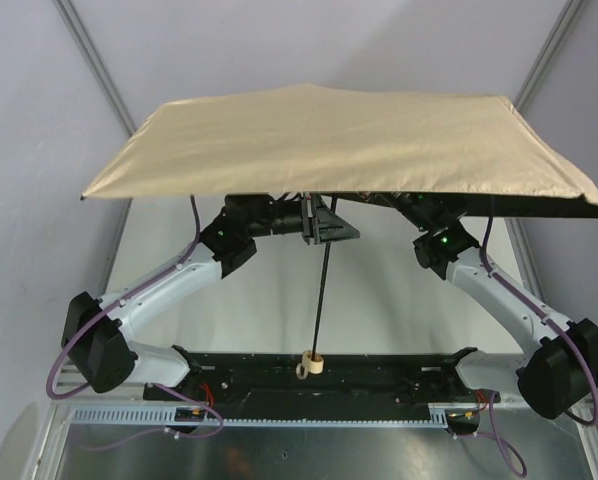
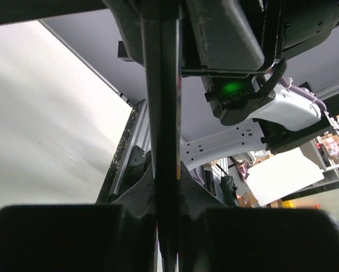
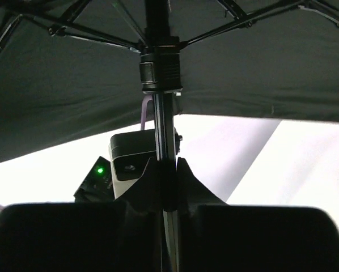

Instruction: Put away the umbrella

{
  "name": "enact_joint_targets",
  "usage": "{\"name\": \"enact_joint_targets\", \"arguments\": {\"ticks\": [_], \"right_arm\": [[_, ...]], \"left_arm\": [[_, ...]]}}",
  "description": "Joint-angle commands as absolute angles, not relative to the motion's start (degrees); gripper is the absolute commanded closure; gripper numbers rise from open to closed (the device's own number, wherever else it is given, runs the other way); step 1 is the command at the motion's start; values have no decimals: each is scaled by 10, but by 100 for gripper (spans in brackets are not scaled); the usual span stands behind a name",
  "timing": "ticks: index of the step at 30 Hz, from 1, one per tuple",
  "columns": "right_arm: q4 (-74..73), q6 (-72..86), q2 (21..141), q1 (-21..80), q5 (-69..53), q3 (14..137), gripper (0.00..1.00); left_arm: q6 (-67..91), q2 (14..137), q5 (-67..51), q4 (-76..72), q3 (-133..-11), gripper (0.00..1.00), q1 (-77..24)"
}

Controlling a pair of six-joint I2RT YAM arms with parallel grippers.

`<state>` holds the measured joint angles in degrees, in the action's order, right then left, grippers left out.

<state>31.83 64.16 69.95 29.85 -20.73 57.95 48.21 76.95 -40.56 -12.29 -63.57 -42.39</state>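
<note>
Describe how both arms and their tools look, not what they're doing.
The left arm and right arm have white shells and bulky black joints. A purple cable loops outside each, and a green light glows near each wrist. The left tool and right tool have blocky black fingers with sloped tips.

White arm links point(image 1: 164, 285), black joint housings point(image 1: 97, 340). Purple cables point(image 1: 55, 372) at lower left and right; green wrist LEDs point(image 1: 222, 237).

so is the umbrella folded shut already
No, the umbrella is fully open, its beige canopy spread wide above the thin black shaft.
</note>
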Motion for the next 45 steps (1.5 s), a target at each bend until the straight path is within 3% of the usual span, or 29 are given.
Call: {"name": "enact_joint_targets", "arguments": {"ticks": [1,3,5,9,16,21,23,25,27,33,36,41,45], "right_arm": [[309,612,662,313,-142,608,99],[262,588,639,319,-77,608,100],[220,560,620,327,-13,615,100],[104,496,617,333,70,666,100],[-20,415,644,380,207,741,100],[-49,379,663,411,256,770,100],[-65,364,676,418,261,785,100],[-83,349,689,420,251,797,100],[-97,340,693,421,225,800,92],[-127,432,692,424,131,775,46],[-59,514,688,426,68,723,31],[112,596,680,428,32,625,17],[192,609,693,410,34,613,14]], "left_arm": [[463,747,-387,-170,-634,81,-433],[473,725,-336,-170,-591,54,-434],[470,700,-294,-169,-546,39,-440],[456,648,-222,-162,-466,31,-476],[425,599,-77,-90,-421,51,-576],[416,595,-44,-44,-430,92,-594],[417,585,-44,-41,-429,98,-594],[416,574,-62,-63,-424,100,-594],[421,561,-86,-93,-420,100,-594],[454,517,-142,-150,-402,100,-576],[485,509,-168,-167,-390,100,-546],[550,522,-260,-241,-369,100,-489],[581,529,-322,-284,-364,100,-459]]}}
